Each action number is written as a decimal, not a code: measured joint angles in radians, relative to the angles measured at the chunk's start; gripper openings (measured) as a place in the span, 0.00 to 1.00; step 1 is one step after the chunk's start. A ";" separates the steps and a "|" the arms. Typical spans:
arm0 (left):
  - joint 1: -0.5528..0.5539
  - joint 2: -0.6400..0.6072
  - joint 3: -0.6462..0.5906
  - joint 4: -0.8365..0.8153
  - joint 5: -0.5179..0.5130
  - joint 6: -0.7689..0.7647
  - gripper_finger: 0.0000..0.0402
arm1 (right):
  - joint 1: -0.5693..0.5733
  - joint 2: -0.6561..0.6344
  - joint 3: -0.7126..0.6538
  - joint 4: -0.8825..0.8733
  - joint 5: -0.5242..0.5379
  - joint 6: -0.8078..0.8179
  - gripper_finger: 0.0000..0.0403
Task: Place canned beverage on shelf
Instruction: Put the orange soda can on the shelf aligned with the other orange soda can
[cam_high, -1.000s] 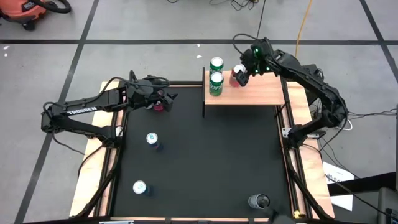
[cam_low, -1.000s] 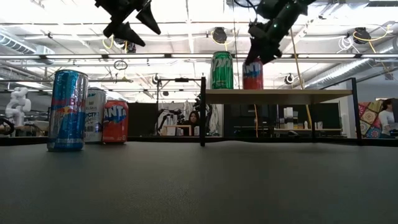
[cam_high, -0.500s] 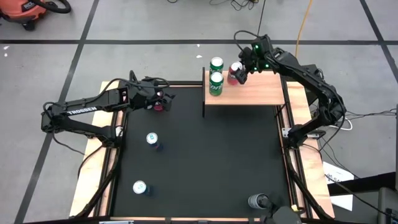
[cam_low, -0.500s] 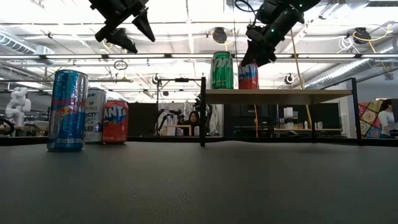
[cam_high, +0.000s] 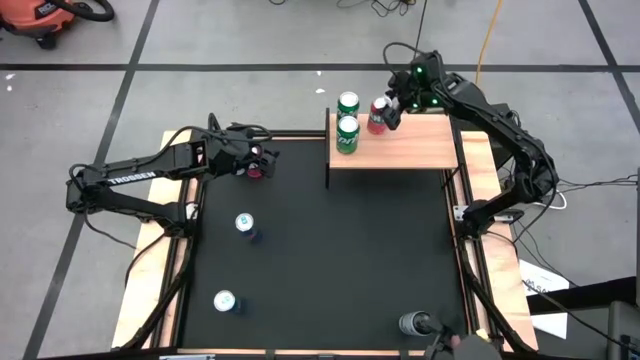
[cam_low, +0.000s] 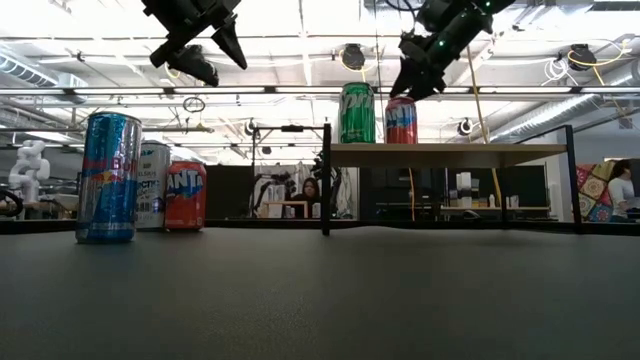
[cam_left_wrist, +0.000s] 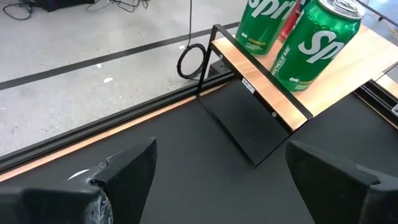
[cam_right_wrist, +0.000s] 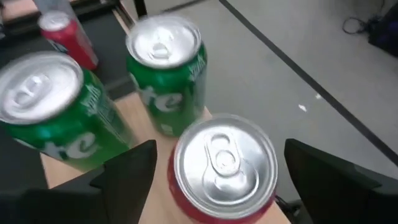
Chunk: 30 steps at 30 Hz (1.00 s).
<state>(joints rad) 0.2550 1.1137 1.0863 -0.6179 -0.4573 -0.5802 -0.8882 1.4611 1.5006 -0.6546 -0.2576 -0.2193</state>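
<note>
Red can (cam_right_wrist: 224, 167) | upright on shelf (cam_high: 410, 148) | between parted right gripper (cam_right_wrist: 217, 171) fingers

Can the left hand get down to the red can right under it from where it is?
Probably yes. The left hand hangs open above the red can, with nothing between them; the silver can stands well apart from it, leaving room.

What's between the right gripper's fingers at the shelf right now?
The red can stands on the shelf between the right gripper's spread fingers, beside two green cans. The right wrist view shows gaps on both sides, so no grip.
</note>
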 joint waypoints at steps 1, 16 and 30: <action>0.000 0.000 0.000 -0.002 -0.002 -0.011 0.87 | -0.003 -0.001 0.003 -0.001 -0.006 0.005 0.85; 0.000 -0.015 0.000 -0.210 -0.029 -0.069 0.87 | -0.009 -0.098 0.027 0.100 -0.027 0.138 0.82; 0.015 -0.175 -0.027 -0.246 -0.055 0.106 0.87 | 0.231 -0.184 0.029 0.171 0.139 0.336 0.75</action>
<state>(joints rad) 0.2699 0.9386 1.0591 -0.8641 -0.5125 -0.4739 -0.6574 1.2773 1.5291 -0.4832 -0.1186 0.1170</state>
